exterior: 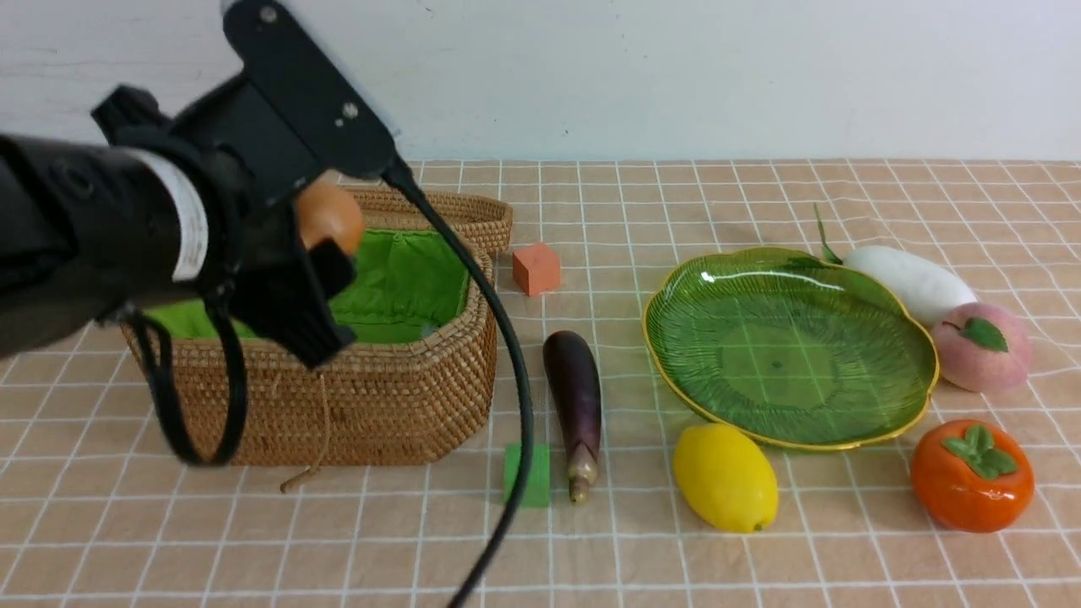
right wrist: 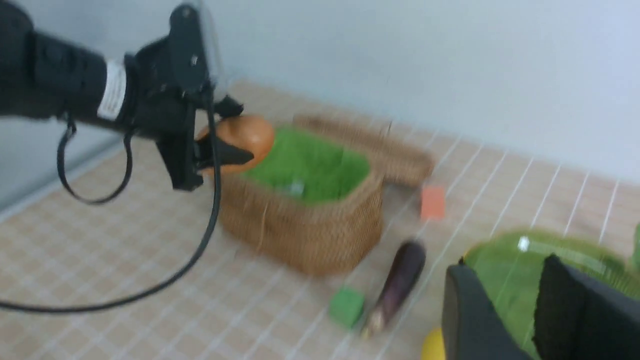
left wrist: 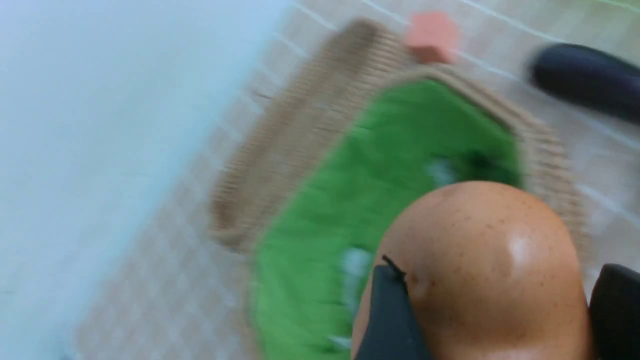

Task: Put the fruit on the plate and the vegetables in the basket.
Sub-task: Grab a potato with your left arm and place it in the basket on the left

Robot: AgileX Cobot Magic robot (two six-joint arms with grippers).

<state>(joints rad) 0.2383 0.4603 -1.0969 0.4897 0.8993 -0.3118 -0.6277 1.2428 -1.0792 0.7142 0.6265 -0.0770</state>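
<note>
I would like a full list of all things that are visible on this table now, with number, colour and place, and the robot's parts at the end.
basket: 1, brown wicker with green lining, table's left
lid: 1, brown wicker, behind the basket
potato: 1, tan-orange, held above the basket
orange cube: 1, orange, right of the lid
green cube: 1, green, beside the eggplant's stem end
eggplant: 1, dark purple, between basket and plate
plate: 1, translucent green, gold rim, right of centre
radish: 1, white, behind the plate
peach: 1, pink, right of the plate
lemon: 1, yellow, before the plate
persimmon: 1, orange, front right
tablecloth: 1, peach check
left end effector: 1, black, closed on the potato
right end effector: 1, black, open, empty
</note>
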